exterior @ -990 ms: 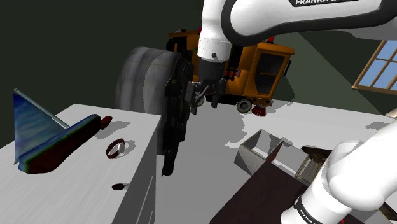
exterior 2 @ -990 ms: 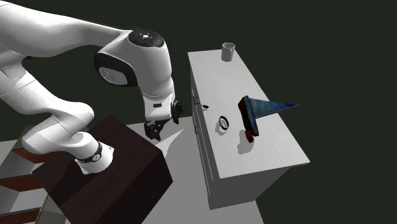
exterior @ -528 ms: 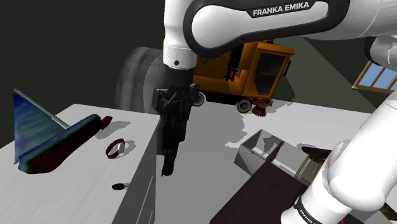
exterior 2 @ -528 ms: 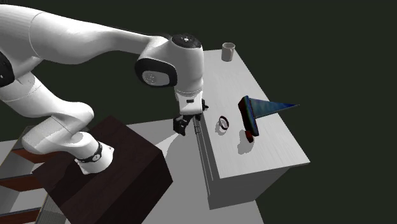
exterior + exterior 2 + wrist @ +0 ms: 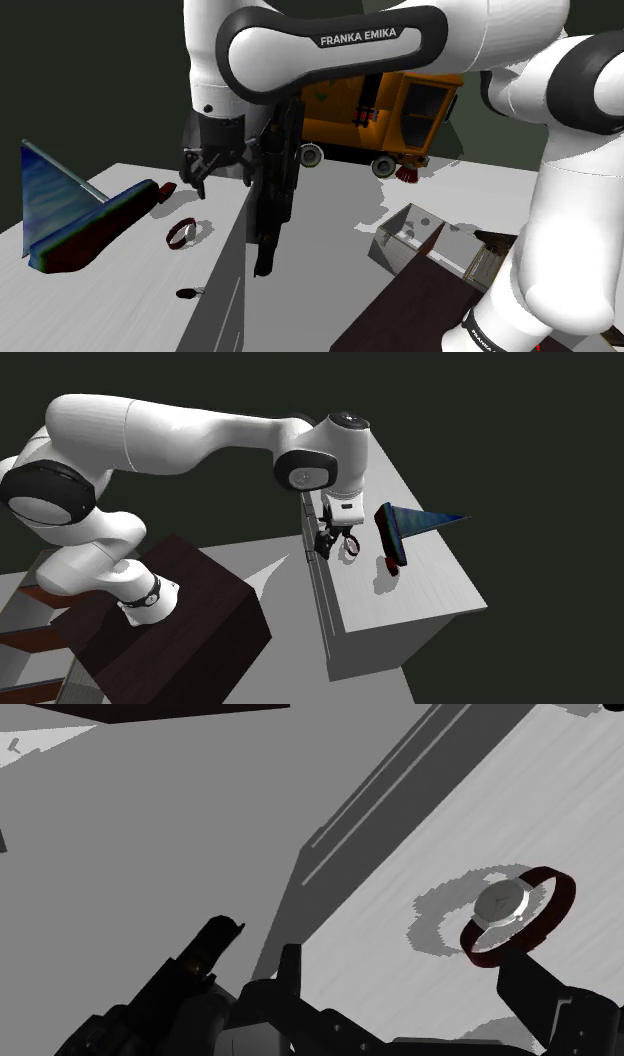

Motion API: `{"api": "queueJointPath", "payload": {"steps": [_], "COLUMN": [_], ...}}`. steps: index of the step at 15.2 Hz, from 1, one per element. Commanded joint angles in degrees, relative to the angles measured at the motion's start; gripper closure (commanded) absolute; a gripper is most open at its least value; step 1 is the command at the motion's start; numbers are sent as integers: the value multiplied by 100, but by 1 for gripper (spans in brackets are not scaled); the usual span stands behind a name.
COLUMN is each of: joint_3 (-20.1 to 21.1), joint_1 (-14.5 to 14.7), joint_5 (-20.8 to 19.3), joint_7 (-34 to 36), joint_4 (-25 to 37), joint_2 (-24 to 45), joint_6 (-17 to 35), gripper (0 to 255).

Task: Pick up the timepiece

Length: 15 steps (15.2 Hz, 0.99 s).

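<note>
My fingers [image 5: 530, 994] stand wide apart with nothing between them and nothing touching them, so I hold nothing. I am poised over the near edge of the counter [image 5: 560, 804], tilted in toward its top. I judge that makes sense, since the thing I want lies a little way in from that edge and is best reached from above.

The watch [image 5: 515, 914] sits on the counter just past the tip of one finger, off to that side and not centred in the gap. Its dark red strap curls into a loop and its pale round face is turned up toward me. To my mind I must slide across until the loop is between both fingers before going down.

From the shoulder view my fingers [image 5: 205, 172] hover above the watch [image 5: 183, 233], clear of it. The second exterior view puts my fingers [image 5: 330, 540] close beside the watch [image 5: 351, 549], over the counter [image 5: 420, 592].

Farther in stands a blue and dark wedge [image 5: 400, 527] with a small red piece [image 5: 392, 564] at its foot. Both are near the watch but apart from it, and I reckon they leave me room.
</note>
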Motion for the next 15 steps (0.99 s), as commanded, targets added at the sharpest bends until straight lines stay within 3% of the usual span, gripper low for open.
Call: {"api": "queueJointPath", "payload": {"steps": [1, 5, 14, 15], "joint_3": [-10, -154, -192, -191], "joint_1": [278, 886, 817, 821], "joint_5": [-319, -813, -851, -851], "joint_7": [290, 596, 672, 678], "joint_4": [609, 1999, 1461, 1456], "joint_2": [564, 1639, 1675, 1673], "joint_6": [-126, -518, 38, 41], "gripper": [0, 0, 0, 255]}}
